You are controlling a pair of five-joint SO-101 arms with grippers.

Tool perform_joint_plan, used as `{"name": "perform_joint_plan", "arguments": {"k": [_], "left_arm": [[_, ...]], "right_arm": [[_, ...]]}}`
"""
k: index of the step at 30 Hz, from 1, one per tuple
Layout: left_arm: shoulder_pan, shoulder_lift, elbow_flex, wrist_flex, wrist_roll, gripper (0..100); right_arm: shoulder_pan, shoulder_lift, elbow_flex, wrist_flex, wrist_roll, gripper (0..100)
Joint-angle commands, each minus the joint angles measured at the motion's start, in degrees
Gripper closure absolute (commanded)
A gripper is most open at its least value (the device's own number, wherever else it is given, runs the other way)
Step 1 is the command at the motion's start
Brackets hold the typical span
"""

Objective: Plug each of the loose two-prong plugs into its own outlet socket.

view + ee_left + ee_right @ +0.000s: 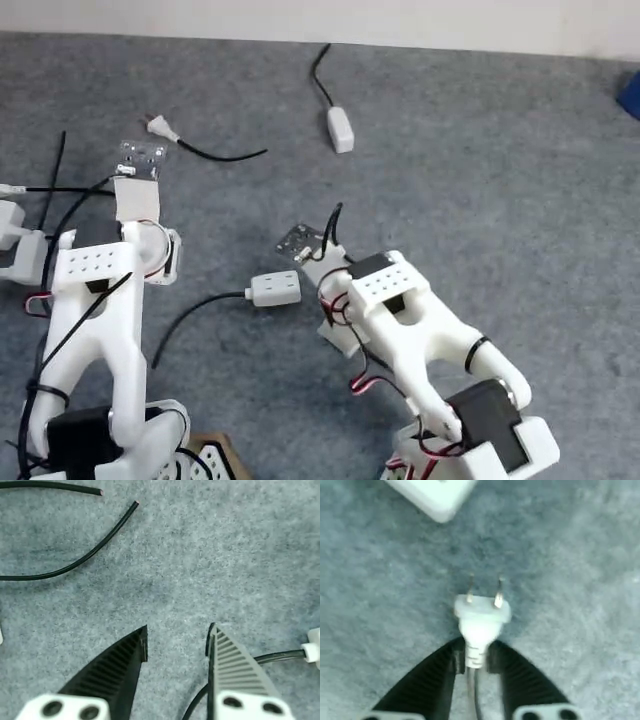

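plug's neck between right claw's fingers, not yet clamped; socket (432,495) cut off at the view's edge; left claw (178,630) apart

The left arm (100,340) and right arm (420,335) are white plastic shells with black motor blocks, perforated wrist plates, black cables and red wires. The left tool (177,640) and right tool (475,652) have ribbed wedge fingers (117,667), all dark but one light grey one on the left tool, on white bases.

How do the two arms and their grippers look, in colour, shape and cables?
The left arm and right arm are white plastic shells with black motors and thin black and red cables. The left gripper and right gripper have ribbed, wedge-shaped fingers, all dark but one light grey one on the left gripper, on white mounts with round holes.
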Motion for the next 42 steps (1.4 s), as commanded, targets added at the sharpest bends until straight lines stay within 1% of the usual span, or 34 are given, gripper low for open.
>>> {"name": "perform_joint_plan", "arguments": {"k": [1, 3, 4, 6, 8, 14, 17, 20, 24, 27, 29, 31, 33, 36, 39, 42], "left_arm": [[-1.7, -2.1, -0.1, -0.8, 0.2, 79], [-1.7, -2.1, -0.1, -0.8, 0.2, 79], [-1.7, -2.1, -0.1, -0.8, 0.2, 79], [-1.6, -2.1, -0.1, -0.9, 0.2, 79], [-1.6, -2.1, -0.1, -0.9, 0.2, 79], [-1.6, -2.1, -0.2, -0.9, 0.2, 79], [-1.0, -2.2, -1.3, -0.9, 0.3, 79], [1.5, -2.2, -5.1, 0.3, 0.3, 79], [5.9, -2.2, -11.6, 6.3, 0.4, 79], [8.6, -2.2, -16.9, 10.4, 0.5, 79], [10.0, -2.2, -20.2, 13.0, 0.6, 77], [10.6, -2.2, -23.3, 15.7, 0.6, 73], [10.6, -2.2, -26.8, 18.3, 0.4, 68], [10.2, -2.2, -30.3, 21.7, -0.8, 64], [10.6, -2.2, -30.5, 23.3, -4.7, 63], [10.7, -2.2, -29.6, 22.9, -4.9, 63]], "right_arm": [[1.1, 0.2, -1.5, 0.2, 1.4, 81.8], [1.1, 0.2, -1.5, 0.2, 1.1, 95.4], [1.2, 0.2, -1.5, 0.2, 0.9, 99.8], [1.2, 0.3, -1.5, 0.2, 1.1, 95.8], [1.2, 0.3, -1.5, 0.2, 1.1, 99.1], [1.2, -0.3, -2.0, 1.4, 0.4, 99.2], [0.8, -1.1, -5.8, 3.8, -5.5, 99.2], [0.8, -3.0, -13.8, 8.0, -8.4, 99.2], [-0.5, -5.7, -24.0, 12.4, -13.5, 99.2], [-3.5, -8.0, -26.2, 12.7, -15.4, 99.2], [-5.1, -10.1, -26.0, 11.0, -17.0, 99.2], [-6.0, -12.5, -23.8, 7.8, -18.0, 99.2], [-6.9, -16.1, -19.1, 2.9, -18.1, 99.2], [-8.3, -22.4, -8.7, -5.9, -18.1, 99.2], [-9.5, -28.5, 0.0, -12.0, -17.9, 99.2], [-10.3, -32.5, 2.9, -13.4, -17.7, 99.2]]}}
